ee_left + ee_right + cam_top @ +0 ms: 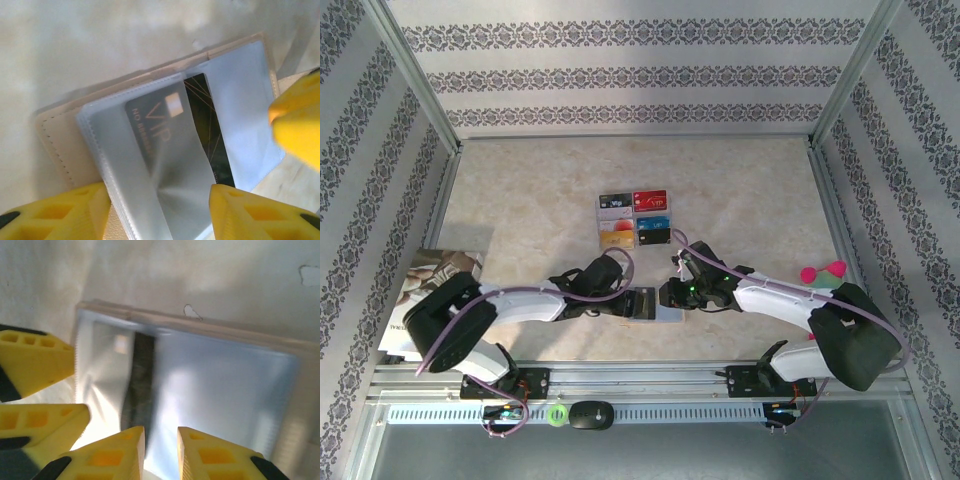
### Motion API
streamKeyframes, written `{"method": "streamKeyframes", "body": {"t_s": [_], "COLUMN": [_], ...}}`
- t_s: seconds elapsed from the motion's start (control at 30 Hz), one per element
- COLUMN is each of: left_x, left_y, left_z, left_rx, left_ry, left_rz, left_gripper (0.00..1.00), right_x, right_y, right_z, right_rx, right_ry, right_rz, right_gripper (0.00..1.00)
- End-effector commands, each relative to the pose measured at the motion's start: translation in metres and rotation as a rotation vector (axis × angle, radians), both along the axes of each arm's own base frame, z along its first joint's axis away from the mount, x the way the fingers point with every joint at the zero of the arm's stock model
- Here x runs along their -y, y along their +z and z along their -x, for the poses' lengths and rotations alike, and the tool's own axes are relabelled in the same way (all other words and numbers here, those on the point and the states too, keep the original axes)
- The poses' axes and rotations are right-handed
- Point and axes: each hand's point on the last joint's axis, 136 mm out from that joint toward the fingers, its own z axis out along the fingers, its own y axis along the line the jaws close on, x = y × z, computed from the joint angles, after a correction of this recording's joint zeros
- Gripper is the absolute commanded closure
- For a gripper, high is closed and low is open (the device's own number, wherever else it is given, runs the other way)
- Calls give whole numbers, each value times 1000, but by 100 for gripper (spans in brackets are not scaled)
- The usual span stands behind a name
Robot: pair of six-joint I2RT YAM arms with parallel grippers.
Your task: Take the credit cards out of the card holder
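Beige marbled tabletop [520, 190] w/ patterned wallpaper panels [620, 70] on three sides. On it the card holder [646, 303] lies opened out flat, approx. midway btwn the two arms. All places below are given from that holder.

Left gripper [160, 200] sits at the holder's L edge. Its jaws are wide apart, and the near end of the sleeve stack lies in the gap. One yellow finger [60, 212] is against the stack's side; the other [250, 212] is just beside the card's lower end.

Right gripper [161, 452] sits over the holder's middle. Its jaws are only slightly parted, w/ a narrow gap and pale sleeve showing through it. One of its fingers [300, 125] hangs over the holder's R side.

Holder contents: tan stitched cover [57, 145] underneath, clear plastic sleeves [245, 90] on top. One dark card [200, 125] (gold "VIP" lettering and a chip patch) is inside a sleeve, tilted, partly under a frosted flap.

Beyond the holder, apart from it, several coloured cards [633, 220] lie in two cols. A printed booklet [435, 285] is well off to its L, and pink pompoms [823, 270] are well off to its R.
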Motion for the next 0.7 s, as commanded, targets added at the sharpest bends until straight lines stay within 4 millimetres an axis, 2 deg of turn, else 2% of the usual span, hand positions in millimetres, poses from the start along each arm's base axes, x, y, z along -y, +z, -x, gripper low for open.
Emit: {"method": "streamKeyframes", "body": {"t_s": [0.0, 0.1, 0.2, 0.33, 0.43, 0.53, 0.67], "left_x": [-48, -45, -38, -30, -13, -2, 0], "left_y": [-10, 23, 39, 30, 29, 33, 29], "left_z": [23, 12, 8, 10, 14, 16, 21], "left_rx": [-16, 119, 173, 142, 118, 112, 84], "left_ry": [23, 30, 13, -16, -46, -75, -94], "left_rz": [-174, -97, -48, -45, 51, 92, 100], "left_gripper": [40, 38, 39, 52, 61, 65, 65], "right_x": [-8, -6, -7, -10, -9, -10, -10], "right_y": [9, 8, 7, 9, 8, 7, 6], "right_z": [-5, -7, -8, -7, -7, -5, -3], "right_rx": [33, 41, 40, 38, 41, 40, 38], "right_ry": [22, 12, 9, 20, 19, 23, 23], "right_rz": [-27, -20, -27, -37, -36, -38, -37], "right_gripper": [75, 74, 75, 76, 76, 76, 76]}}
